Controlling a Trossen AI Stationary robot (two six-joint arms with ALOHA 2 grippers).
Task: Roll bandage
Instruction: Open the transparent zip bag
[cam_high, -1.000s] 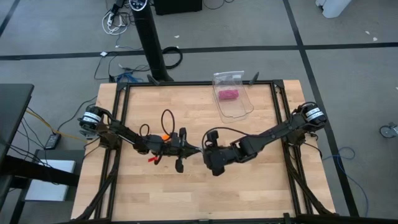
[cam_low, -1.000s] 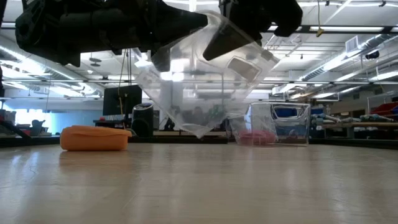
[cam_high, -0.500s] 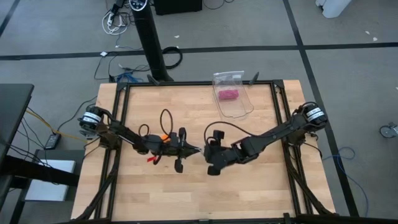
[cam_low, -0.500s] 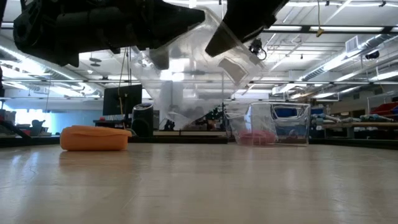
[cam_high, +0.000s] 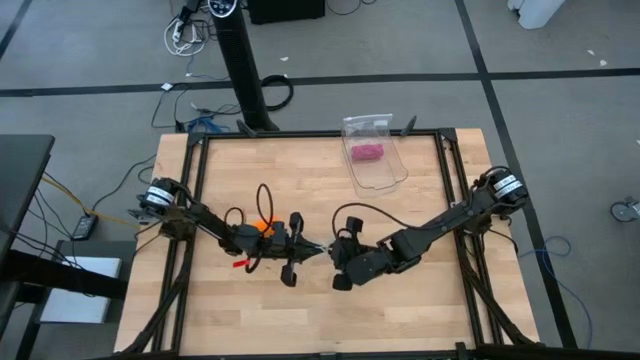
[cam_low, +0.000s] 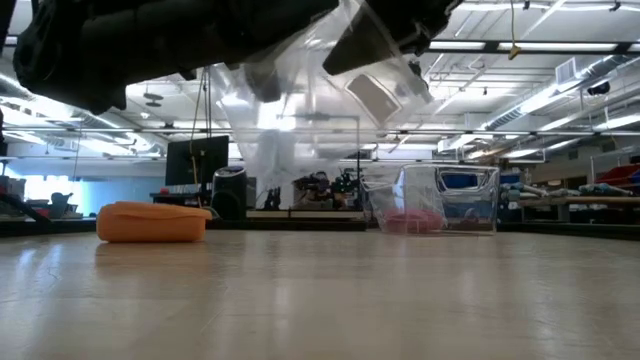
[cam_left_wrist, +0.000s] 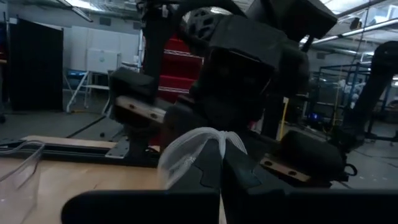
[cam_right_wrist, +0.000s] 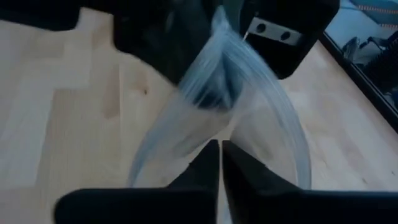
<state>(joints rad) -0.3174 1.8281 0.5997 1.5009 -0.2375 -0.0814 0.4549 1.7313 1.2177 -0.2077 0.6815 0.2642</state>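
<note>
The orange bandage roll (cam_low: 152, 222) lies on its side on the table, left of centre; in the high view only a bit of it (cam_high: 264, 226) shows beside my left arm. My left gripper (cam_high: 316, 250) and my right gripper (cam_high: 336, 256) meet tip to tip above the table's middle. Both are shut on a clear plastic zip bag (cam_low: 300, 120), which hangs between and below them. The bag also shows in the left wrist view (cam_left_wrist: 189, 149) and the right wrist view (cam_right_wrist: 230, 93). My left gripper pinches a bunched edge of the clear bag (cam_left_wrist: 214, 138) between its two shut fingers, coming level from the table's left. The bag is lifted clear of the table. My right gripper pinches the bag's gathered plastic (cam_right_wrist: 219, 134) between its two shut fingers, coming from the table's right, facing the left gripper. The plastic fans out beyond the fingertips and hangs clear of the table.
A clear plastic container (cam_high: 372, 152) with a small pink bundle (cam_high: 367, 152) stands at the table's far edge, right of centre; it also shows in the low view (cam_low: 435, 200). A black cable loop (cam_high: 268, 190) stands over my left arm.
Both grippers have gone a little toward the table's near edge, still shut on the bag. The bag's hanging lower corner has risen and its plastic has bunched up higher under the grippers. The orange roll has stayed where it was.
</note>
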